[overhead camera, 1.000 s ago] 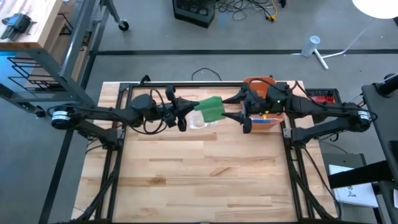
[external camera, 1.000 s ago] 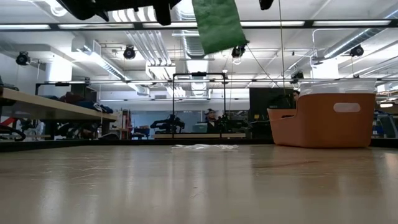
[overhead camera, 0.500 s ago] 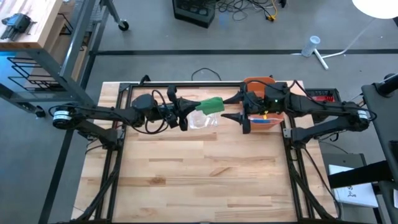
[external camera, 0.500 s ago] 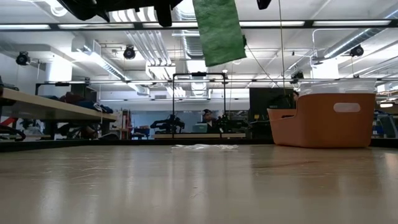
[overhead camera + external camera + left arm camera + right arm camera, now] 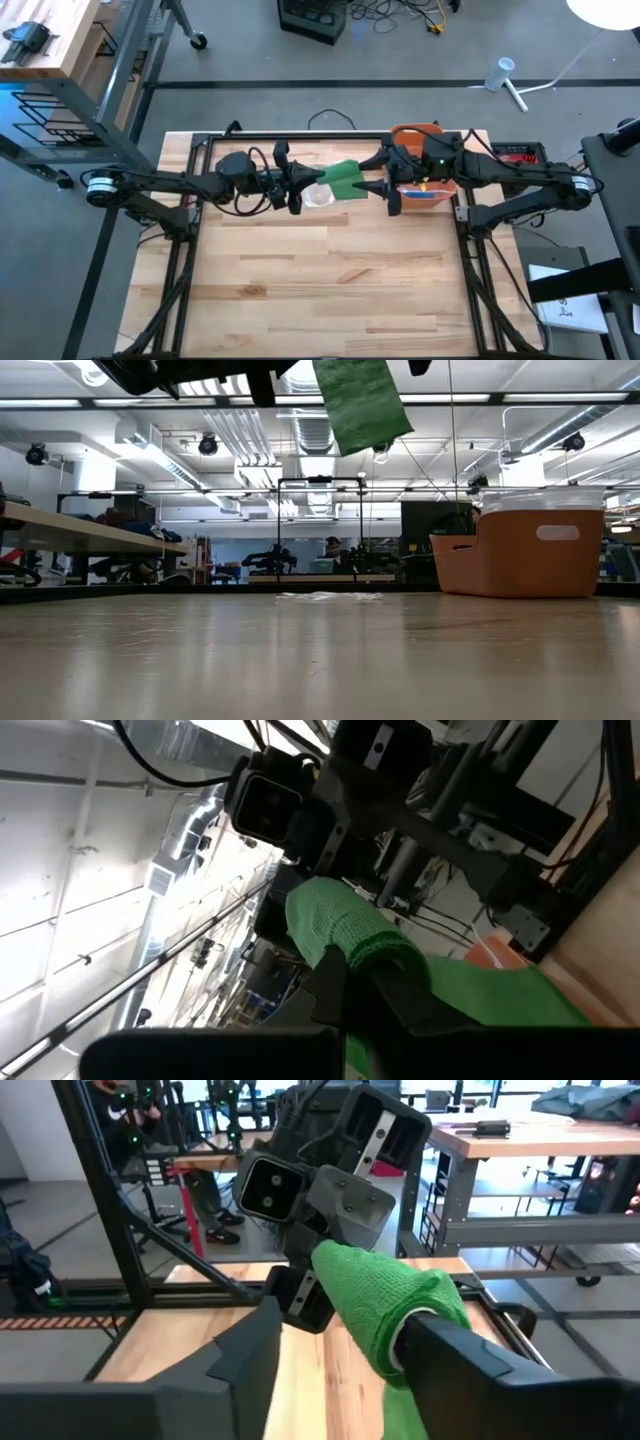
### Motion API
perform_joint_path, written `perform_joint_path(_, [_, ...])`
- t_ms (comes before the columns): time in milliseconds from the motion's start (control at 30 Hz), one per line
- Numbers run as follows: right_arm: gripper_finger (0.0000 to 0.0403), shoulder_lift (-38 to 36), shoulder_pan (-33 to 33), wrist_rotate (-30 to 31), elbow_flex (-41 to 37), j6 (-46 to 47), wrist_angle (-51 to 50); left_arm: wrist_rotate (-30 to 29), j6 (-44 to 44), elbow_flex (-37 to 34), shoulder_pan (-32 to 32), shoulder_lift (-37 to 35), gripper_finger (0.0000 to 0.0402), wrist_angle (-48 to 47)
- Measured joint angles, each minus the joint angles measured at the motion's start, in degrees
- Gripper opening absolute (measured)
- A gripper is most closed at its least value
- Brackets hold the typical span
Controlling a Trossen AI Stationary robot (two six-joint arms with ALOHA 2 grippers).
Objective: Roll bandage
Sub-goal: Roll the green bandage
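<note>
This is a robotics lab or workshop — a large open industrial room, not a home. The wooden surface [image 5: 330, 290] sits inside a black metal frame [image 5: 180, 250] on a bare grey concrete floor [image 5: 250, 50], with loose cables [image 5: 400, 12] trailing across it. In the low view, the ceiling carries exposed ducts [image 5: 240, 430], long strip lights [image 5: 480, 400] and cameras on mounts [image 5: 208, 444]. Further workbenches [image 5: 90, 532] and a similar framed rig [image 5: 320, 520] stand behind — one person [image 5: 331, 550] sits far back among the equipment. The right wrist view shows another wood-topped workbench [image 5: 520, 1140] on metal legs.
</note>
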Motion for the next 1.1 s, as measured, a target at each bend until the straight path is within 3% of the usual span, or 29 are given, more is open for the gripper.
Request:
perform_joint_path(300, [0.0077,1.29,0.01,-1.33,0.09,2.03,-0.07,0.68,-1.91,0.00,-0.15,-0.02,0.0008,0.04])
perform_joint_path(467, [0.0011,1.57,0.31,-2.07,0.09,-2.31,-0.55,0.61,-5.55,0.00,-0.44,-0.23,0.0015,-0.05])
perform_joint_path(633, [0.0006,1.09,1.19,-1.69,0.09,-9.55,-0.26,-0.41,-11.40,0.00,-0.78,-2.19,0.0052,-1.43])
perform_joint_path(833, [0.0005,-0.64,3.73,-1.21,0.08,-20.05,-0.78,-4.05,-24.22,0.00,-0.81,-6.28,0.0133,-6.69])
perform_joint_path(967, [0.0004,-0.87,5.09,-1.86,0.07,-28.21,-1.14,1.79,-36.82,0.04,-0.70,-6.19,0.0190,-7.39])
perform_joint_path(1100, [0.0004,-0.80,5.58,-1.46,0.07,-33.56,-0.43,5.63,-41.86,0.04,-0.74,-3.23,0.0233,-6.89])
